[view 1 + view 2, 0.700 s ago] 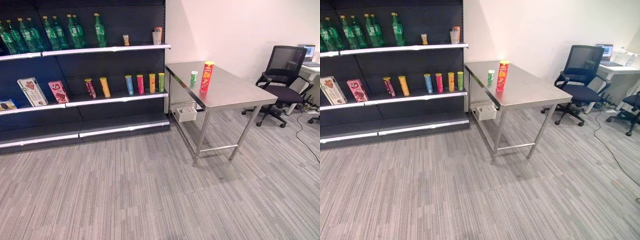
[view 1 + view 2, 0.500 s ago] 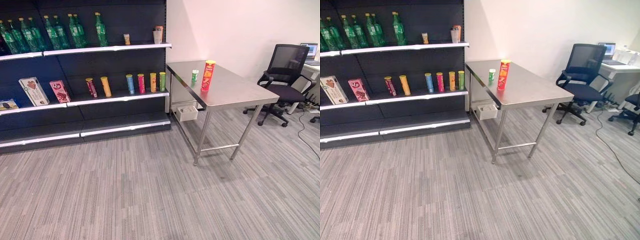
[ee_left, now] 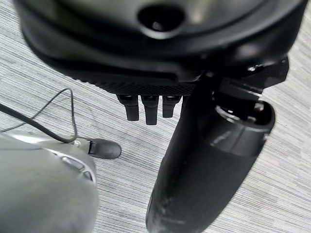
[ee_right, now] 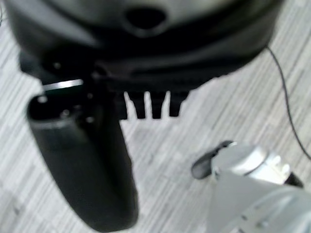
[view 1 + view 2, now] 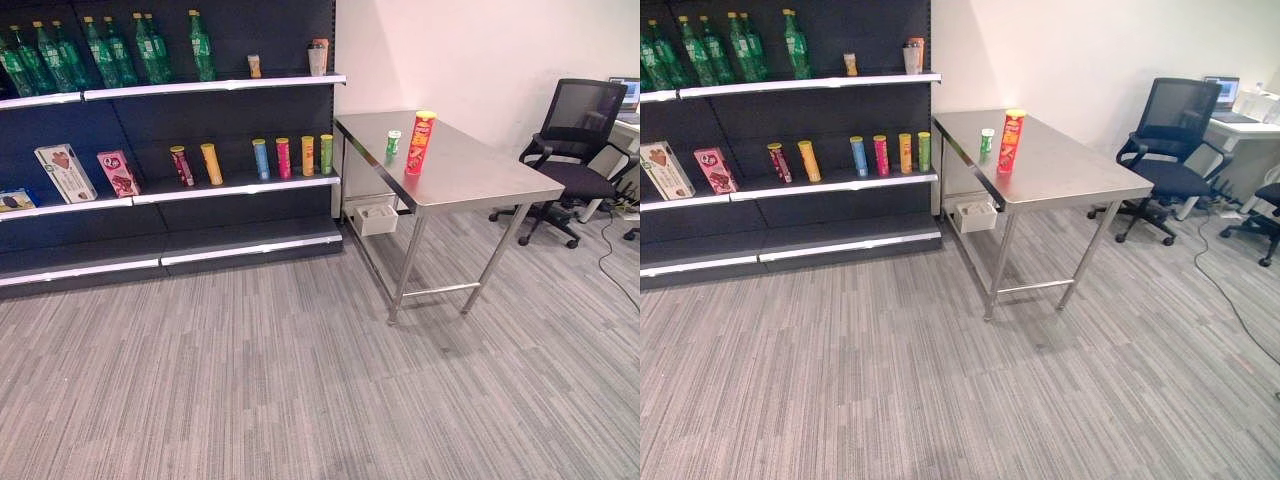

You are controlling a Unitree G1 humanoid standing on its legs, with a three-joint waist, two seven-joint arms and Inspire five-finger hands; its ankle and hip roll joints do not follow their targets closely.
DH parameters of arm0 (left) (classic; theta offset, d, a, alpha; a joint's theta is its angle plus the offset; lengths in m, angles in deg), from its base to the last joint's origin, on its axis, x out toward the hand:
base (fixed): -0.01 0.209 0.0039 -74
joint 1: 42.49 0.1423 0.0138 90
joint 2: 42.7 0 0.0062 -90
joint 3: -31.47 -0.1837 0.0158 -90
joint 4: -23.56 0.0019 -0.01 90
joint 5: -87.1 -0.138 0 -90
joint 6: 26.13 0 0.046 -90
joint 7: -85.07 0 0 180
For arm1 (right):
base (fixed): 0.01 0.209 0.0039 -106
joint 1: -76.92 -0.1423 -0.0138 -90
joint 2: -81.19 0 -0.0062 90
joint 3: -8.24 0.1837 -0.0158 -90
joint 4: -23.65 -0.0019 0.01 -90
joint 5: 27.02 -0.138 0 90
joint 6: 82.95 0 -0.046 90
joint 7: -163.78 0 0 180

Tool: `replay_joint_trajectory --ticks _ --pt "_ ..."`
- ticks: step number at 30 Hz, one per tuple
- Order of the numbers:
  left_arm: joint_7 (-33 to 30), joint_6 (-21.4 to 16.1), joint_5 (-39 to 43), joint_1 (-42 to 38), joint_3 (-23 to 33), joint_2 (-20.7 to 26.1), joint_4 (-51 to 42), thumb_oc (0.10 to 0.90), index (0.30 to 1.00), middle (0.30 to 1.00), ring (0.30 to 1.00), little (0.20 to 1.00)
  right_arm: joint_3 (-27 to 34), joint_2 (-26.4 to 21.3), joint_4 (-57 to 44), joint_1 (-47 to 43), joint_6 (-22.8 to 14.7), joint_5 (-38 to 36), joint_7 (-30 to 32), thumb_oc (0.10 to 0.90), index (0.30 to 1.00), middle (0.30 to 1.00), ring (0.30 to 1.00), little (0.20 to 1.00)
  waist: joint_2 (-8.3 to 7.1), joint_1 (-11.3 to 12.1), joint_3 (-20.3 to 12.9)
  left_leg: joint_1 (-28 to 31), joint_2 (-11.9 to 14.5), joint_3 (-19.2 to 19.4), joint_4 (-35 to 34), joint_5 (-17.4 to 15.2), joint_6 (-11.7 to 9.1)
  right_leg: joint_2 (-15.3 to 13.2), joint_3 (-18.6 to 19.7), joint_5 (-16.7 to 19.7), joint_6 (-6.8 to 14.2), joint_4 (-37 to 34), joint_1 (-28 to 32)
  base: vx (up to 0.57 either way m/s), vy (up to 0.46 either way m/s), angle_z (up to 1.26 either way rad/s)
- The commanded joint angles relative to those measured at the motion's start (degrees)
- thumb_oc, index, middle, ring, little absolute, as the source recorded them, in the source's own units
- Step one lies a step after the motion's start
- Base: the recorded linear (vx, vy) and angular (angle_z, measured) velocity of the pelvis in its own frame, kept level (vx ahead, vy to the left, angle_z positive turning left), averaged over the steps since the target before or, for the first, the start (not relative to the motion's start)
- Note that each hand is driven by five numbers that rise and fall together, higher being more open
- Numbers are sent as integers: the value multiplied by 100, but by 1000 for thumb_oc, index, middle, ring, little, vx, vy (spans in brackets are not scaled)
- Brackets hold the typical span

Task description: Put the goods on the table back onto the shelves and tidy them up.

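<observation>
A tall red chip can and a small green can stand upright on the steel table, near its shelf-side edge. The dark shelves stand to the table's left. My left hand hangs over the carpet with straight fingers and holds nothing. In its wrist view my right hand hangs the same way, open and empty above the floor. Both hands are far from the table.
The middle shelf carries a row of coloured cans and two boxes; green bottles line the top shelf. A white box sits under the table. A black office chair and a desk stand at the right.
The whole picture has shifted a little, so the camera has moved. The cans, the table and the shelf goods stand as before.
</observation>
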Motion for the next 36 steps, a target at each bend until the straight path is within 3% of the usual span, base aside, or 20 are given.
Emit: replay_joint_trajectory --ticks 1,21,25,26,27,28,31,32,34,36 --pt "-36 -279 -86 -274 148 16 125 800 900 900 900 900 146 9 801 -494 -238 207 145 800 900 900 900 900 -185 37 -175 200 470 -112 -55 -242 -461 -506 33 1171 437 -811 190 0 0 0" --pt "-7 -255 -273 -206 -15 -47 103 800 900 900 900 900 -391 38 795 -488 -280 734 267 800 900 900 900 900 -186 72 -146 256 559 -135 -55 -229 -509 -412 7 1086 393 -811 234 8 -9 0" --pt "-17 -287 -227 -198 1 -46 70 800 900 900 900 900 -508 56 736 -531 -315 867 312 800 900 900 900 900 -224 105 -21 337 635 -122 139 -131 -553 -364 55 1033 335 -811 281 33 -54 0" --pt "-16 -301 -200 -210 -4 -39 40 800 900 900 900 900 -541 62 692 -542 -335 899 330 800 900 900 900 900 -266 124 84 102 715 -187 695 -160 -565 -357 64 1018 279 -811 308 -67 -173 3" --pt "-23 -326 -76 -238 -1 5 -28 800 900 900 900 900 -544 51 611 -562 -354 905 380 800 900 900 900 900 -397 188 379 -653 911 -407 2138 147 -559 -365 104 999 103 -811 393 -84 -148 -4" --pt "-22 -326 -74 -242 -2 7 -27 800 900 900 900 900 -541 54 610 -566 -353 905 381 800 900 900 900 900 -378 165 374 -724 942 -450 2231 109 -566 -338 80 1000 95 -811 382 -43 -140 -11" --pt "-88 -364 242 -197 224 74 8 800 900 900 900 900 -585 63 562 -610 -312 983 419 800 900 900 900 900 -430 304 583 -1608 1001 -742 3299 556 -492 -287 151 835 -18 -811 559 75 -52 -16" --pt "-81 -367 360 -182 320 84 -3 800 900 900 900 900 -594 69 557 -618 -302 1007 429 800 900 900 900 900 -455 350 594 -1883 1038 -669 3325 562 -491 -298 199 782 -16 -811 614 154 8 15" --pt "-66 -364 462 -152 436 87 6 800 900 900 900 900 -660 61 556 -611 -297 1168 473 800 900 900 900 900 -469 427 592 -2134 1121 -405 2653 477 -471 -319 339 671 40 -811 742 268 72 13" --pt "-44 -323 472 -207 404 63 33 800 900 900 900 900 -745 53 534 -601 -304 1272 516 800 900 900 900 900 -396 537 652 -2350 1131 -246 1804 681 -533 -335 473 554 95 -811 889 318 131 -13"
